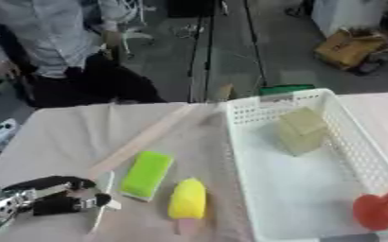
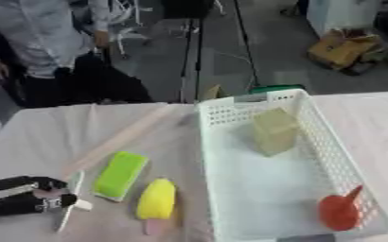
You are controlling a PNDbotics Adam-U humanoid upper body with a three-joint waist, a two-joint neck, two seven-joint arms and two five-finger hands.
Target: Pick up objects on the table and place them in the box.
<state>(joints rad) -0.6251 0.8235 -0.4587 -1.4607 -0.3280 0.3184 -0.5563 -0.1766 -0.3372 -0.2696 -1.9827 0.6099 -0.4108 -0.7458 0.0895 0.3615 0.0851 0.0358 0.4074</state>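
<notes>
At the near left corner, the robot's black left hand (image 1: 61, 198) is seen low over the pale cloth-covered table (image 1: 57, 137). Its fingers are open, and a thin white flat thing (image 2: 71, 206) is seen just beside them, touching the hand; whether it is really pinched cannot be told. Just to the right of the hand, a yellow ice-lolly-shaped toy with a pink stick (image 1: 187, 202) is laid on the cloth. A bright green block on a white base (image 1: 147, 173) is found right next to it, a little farther and to the left. A long pale fold in the cloth is seen slanting from near the hand toward the far side. On the right, a white plastic basket with holes in its walls (image 1: 247, 156) is set on the table. A red round thing with a pointed handle (image 1: 377, 210) is seen in its near right corner. A pale tan cube (image 1: 301, 130) is seen in its far part. The right hand is not shown.
</notes>
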